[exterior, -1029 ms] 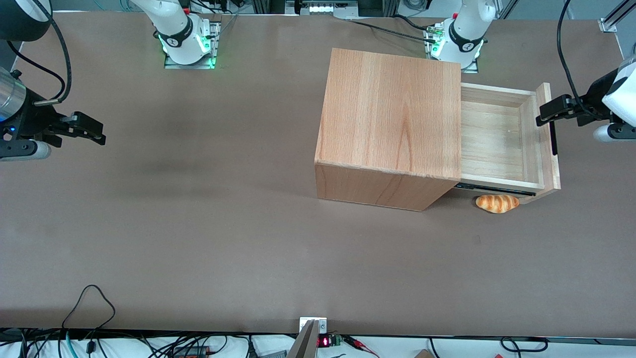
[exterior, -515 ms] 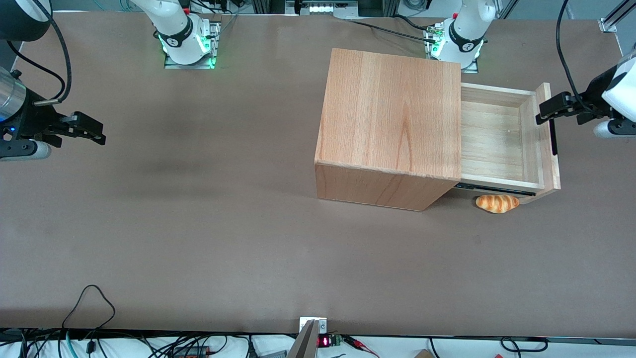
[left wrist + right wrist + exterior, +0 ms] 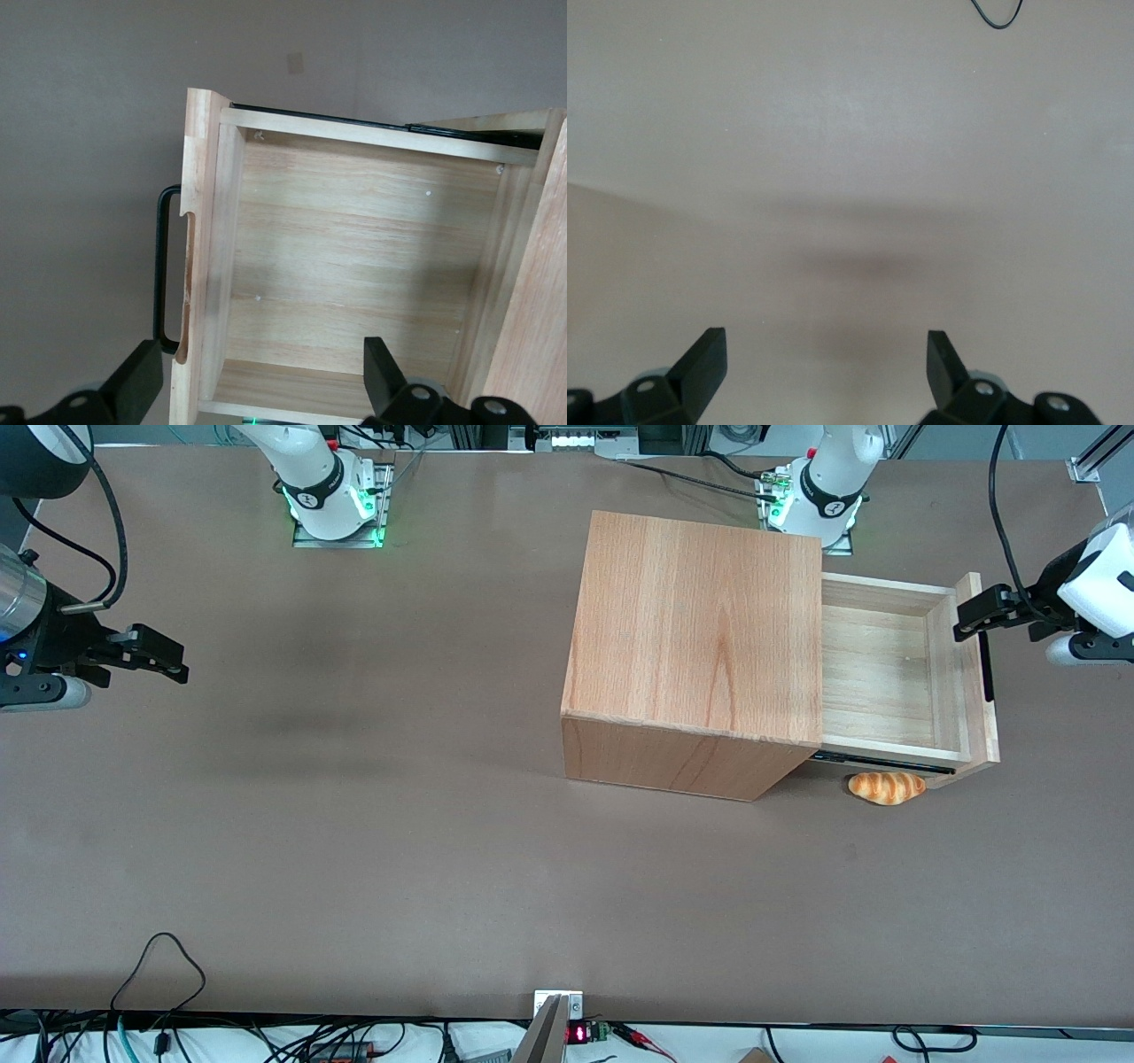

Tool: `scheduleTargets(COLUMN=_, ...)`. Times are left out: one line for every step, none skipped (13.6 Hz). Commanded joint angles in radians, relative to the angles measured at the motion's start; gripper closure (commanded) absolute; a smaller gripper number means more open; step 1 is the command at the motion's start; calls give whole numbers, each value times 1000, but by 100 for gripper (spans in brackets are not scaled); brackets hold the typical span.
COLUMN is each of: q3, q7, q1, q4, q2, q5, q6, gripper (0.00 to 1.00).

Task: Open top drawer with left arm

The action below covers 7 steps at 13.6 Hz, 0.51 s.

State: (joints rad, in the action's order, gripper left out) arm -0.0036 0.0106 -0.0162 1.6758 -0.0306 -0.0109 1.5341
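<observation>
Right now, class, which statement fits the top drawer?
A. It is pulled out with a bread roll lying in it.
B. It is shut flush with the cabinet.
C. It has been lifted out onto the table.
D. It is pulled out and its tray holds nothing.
D: the top drawer juts from the cabinet with a bare plywood bottom; the bread roll lies on the table beside it, and the gripper, open, hangs above the front panel.

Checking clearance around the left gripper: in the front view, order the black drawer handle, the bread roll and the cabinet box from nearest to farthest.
From the left gripper:
1. Black handle, on the top drawer front, just below it.
2. Bread roll, on the table, nearer the camera.
3. Cabinet box, toward the parked arm.
</observation>
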Motion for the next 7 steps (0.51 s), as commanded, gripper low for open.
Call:
scheduleTargets(q3=-12, q7=-3, q1=-2, q4=39, q2=-28, q5=-32, q6=18, gripper=0)
scheduleTargets(q3=-12, q7=2, q1=-2, q4=45, q2=-31, q5=-32, q6=20, gripper=0)
scheduleTargets(q3=-13, q7=2, q1=-2, q4=45, q2=-31, q5=-31, q6=20, gripper=0)
scheduleTargets(q3=-13, q7=2, q1=-4, q4=45, q2=-31, q5=-31, q6=20, gripper=0)
scheduleTargets(q3=-13, q7=2, q1=-4, q4=45, q2=-31, q5=-31, q6=20, gripper=0)
scheduleTargets(q3=-13, q7=2, q1=-4, q4=45, q2=-31, q5=-29, q6=20, gripper=0)
scheduleTargets(q3=-13, q7=2, q1=-4, q4=45, q2=-31, q5=-29, q6=20, gripper=0)
